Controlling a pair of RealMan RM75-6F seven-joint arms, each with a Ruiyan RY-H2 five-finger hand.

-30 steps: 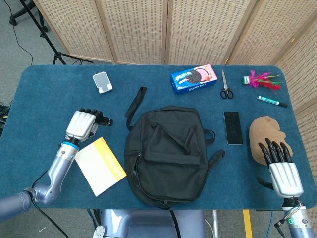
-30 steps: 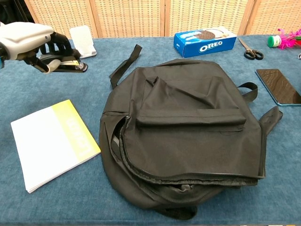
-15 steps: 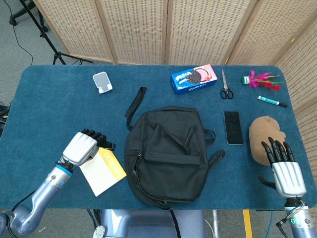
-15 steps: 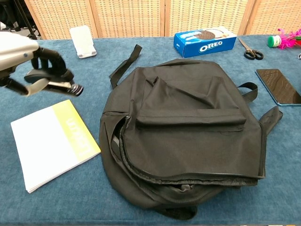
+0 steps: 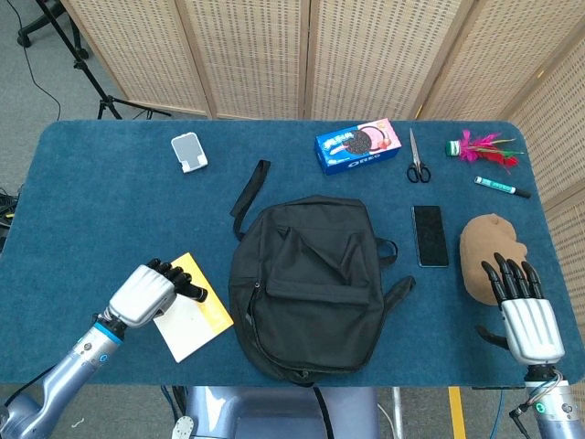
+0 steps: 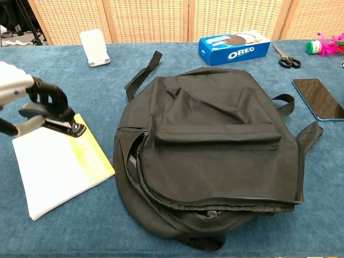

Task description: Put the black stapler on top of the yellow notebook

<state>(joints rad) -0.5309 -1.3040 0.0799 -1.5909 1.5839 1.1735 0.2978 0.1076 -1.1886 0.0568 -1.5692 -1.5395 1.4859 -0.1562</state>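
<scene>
The left hand (image 5: pixel 143 294) gripped the stapler (image 6: pixel 63 126), its dark fingers (image 6: pixel 47 94) curled over the top while the thumb sat underneath. The stapler hung over the far corner of the notebook (image 6: pixel 56 164); whether it touched the cover could not be told from either view. In the head view the notebook (image 5: pixel 196 320) lay at about 8 o'clock on the table (image 5: pixel 91 210), just beside the backpack (image 5: pixel 311 288), which filled the middle.

The right hand (image 5: pixel 521 311) rested at 4 o'clock, fingers straight and spread, holding nothing, just beside a brown lump (image 5: pixel 484 251).

A phone (image 5: pixel 430 235) lay at 3 o'clock of the backpack. Along the far edge sat an Oreo box (image 5: pixel 359 144) at 12 o'clock, scissors (image 5: pixel 417 160) and a marker (image 5: pixel 502 187) toward 2 o'clock, and a white stand (image 5: pixel 188 151) at 10 o'clock.
</scene>
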